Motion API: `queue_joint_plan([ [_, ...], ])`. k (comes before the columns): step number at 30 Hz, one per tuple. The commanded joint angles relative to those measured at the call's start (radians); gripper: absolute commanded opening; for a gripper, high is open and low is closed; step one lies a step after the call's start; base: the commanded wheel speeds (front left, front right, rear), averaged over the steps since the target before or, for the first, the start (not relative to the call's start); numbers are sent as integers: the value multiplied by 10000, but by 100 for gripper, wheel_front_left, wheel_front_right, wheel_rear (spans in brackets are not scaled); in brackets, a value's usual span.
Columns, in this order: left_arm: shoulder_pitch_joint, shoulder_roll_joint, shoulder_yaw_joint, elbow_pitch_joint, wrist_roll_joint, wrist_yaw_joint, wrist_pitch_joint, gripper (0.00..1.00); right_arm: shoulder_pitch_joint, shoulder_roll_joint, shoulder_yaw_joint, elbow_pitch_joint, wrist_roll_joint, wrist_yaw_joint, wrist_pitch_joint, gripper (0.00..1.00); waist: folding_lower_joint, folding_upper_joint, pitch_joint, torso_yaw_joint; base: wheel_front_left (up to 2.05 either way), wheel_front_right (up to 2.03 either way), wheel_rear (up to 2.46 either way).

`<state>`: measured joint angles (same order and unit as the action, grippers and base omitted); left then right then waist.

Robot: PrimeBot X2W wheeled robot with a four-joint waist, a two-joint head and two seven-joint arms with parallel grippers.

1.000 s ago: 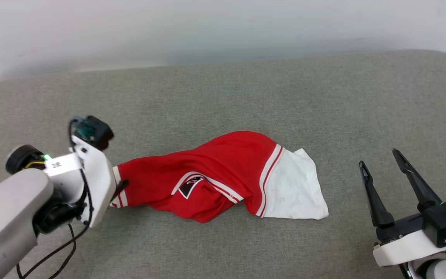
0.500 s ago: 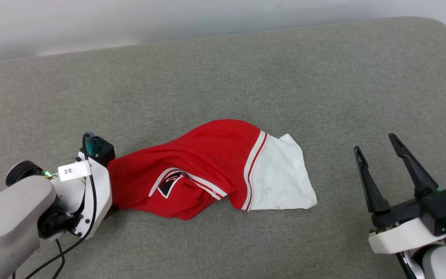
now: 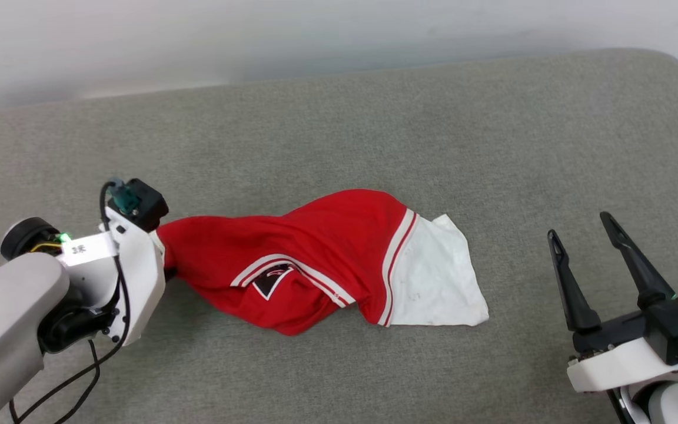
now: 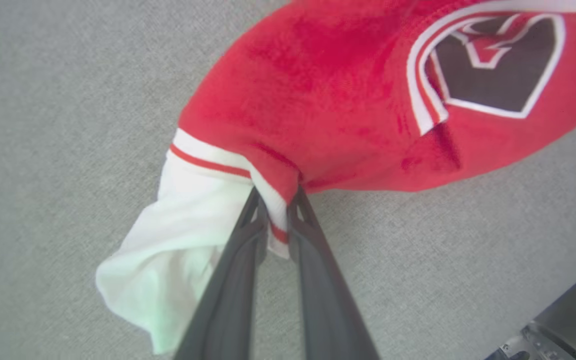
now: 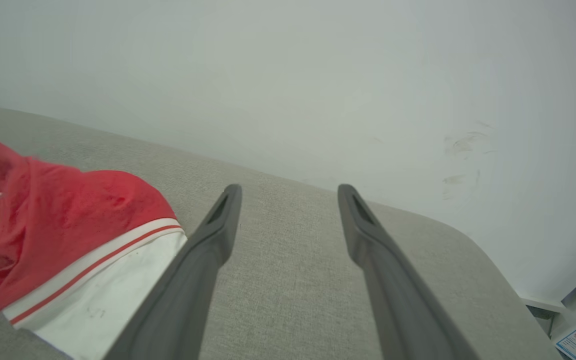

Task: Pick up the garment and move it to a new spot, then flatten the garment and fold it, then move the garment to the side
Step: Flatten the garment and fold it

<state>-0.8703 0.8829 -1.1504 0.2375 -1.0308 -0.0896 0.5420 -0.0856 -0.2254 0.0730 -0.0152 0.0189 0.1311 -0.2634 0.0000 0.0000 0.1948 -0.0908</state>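
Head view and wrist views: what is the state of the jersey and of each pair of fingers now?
Jersey: crumpled, not folded, lying on the grey cushion, one end pinched.
Left fingers: shut on the jersey's striped sleeve edge.
Right fingers: open, empty, apart from the jersey.

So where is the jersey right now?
In the head view the jersey lies crumpled at the middle of the grey cushion, its left end pinched in the left claw; the open right claw stands apart at lower right.
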Motion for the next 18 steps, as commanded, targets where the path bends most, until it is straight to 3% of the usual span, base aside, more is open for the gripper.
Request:
queue_joint_plan([
  [1,48,119,86,-181,63,130,-161,0,85,25,-26,38,3,-7,-20,100,0,0,-193,170,0,0,0],
  [10,2126,987,-349,-2305,166,1637,-1158,0,513,100,-115,166,35,-7,-18,100,0,0,-775,704,0,0,0],
  [14,3217,649,-734,-2583,4,2032,-1440,0,607,114,-101,249,65,-7,-20,100,0,0,-857,846,0,0,0],
  [18,4121,39,-1022,-2218,-97,1997,-1411,0,621,57,-18,347,72,-7,-20,100,0,0,-919,896,0,0,0],
])
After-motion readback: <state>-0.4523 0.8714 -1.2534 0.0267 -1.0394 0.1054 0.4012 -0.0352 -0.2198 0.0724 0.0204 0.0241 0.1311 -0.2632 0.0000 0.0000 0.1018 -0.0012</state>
